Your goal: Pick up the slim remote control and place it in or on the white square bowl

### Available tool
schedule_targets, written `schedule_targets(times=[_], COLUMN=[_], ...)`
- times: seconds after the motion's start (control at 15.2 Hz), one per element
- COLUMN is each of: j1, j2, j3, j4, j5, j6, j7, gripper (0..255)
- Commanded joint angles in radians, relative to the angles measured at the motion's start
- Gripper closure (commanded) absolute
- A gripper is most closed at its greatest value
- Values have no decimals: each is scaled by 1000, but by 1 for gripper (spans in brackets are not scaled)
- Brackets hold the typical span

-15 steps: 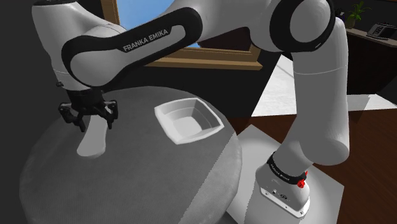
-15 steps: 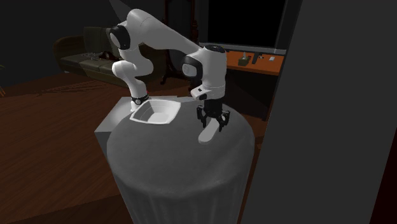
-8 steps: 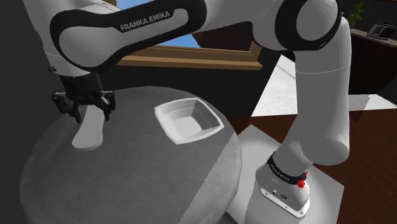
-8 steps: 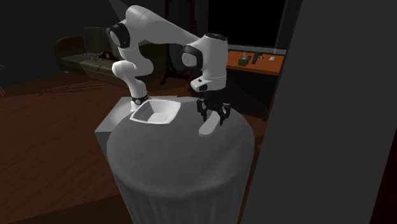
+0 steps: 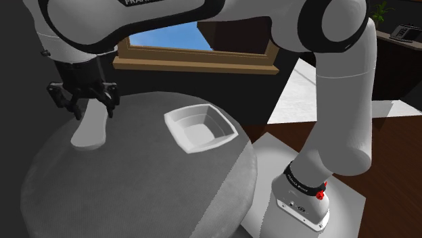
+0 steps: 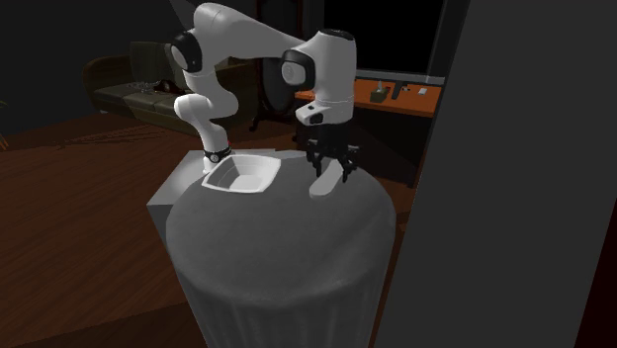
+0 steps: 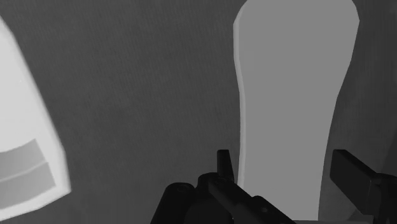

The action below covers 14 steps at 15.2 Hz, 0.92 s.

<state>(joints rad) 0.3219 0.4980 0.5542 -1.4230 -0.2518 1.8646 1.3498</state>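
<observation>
The slim remote (image 5: 89, 128), drawn plain pale grey, hangs lengthwise from my black gripper (image 5: 82, 107) just above the round grey table (image 5: 149, 189). My gripper is shut on the remote's upper end. In the wrist view the fingers (image 7: 224, 167) flank the remote (image 7: 292, 95) at its narrow end, with the gripper (image 7: 286, 173) over the table. The white square bowl (image 5: 200, 128) stands upright on the table toward the shoulder view's right of the gripper, with nothing in it. In the second exterior view the gripper (image 6: 331, 166) holds the remote (image 6: 323, 184) to the right of the bowl (image 6: 240, 176).
The arm's white stand (image 5: 297, 203) sits at the shoulder view's lower right beside the table. A window with a wooden frame (image 5: 196, 64) lies behind the table. A dark sofa (image 6: 129, 89) and a desk (image 6: 400, 97) stand far off.
The gripper has risen and drifted toward the shoulder view's left, carrying the remote up with it. The bowl has not moved.
</observation>
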Motion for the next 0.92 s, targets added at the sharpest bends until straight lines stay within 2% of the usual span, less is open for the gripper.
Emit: schedule_targets(times=[0.0,0.13,0.53,0.86], j1=[3,4,-151,-227], j2=[-5,-7,-285,-508], j3=[2,3,33,15], j4=[22,37,-331,-569], j5=[3,5,141,275], j6=[-26,-42,81,133], j7=[-2,-3,-104,-235], gripper=[255,255,255,255])
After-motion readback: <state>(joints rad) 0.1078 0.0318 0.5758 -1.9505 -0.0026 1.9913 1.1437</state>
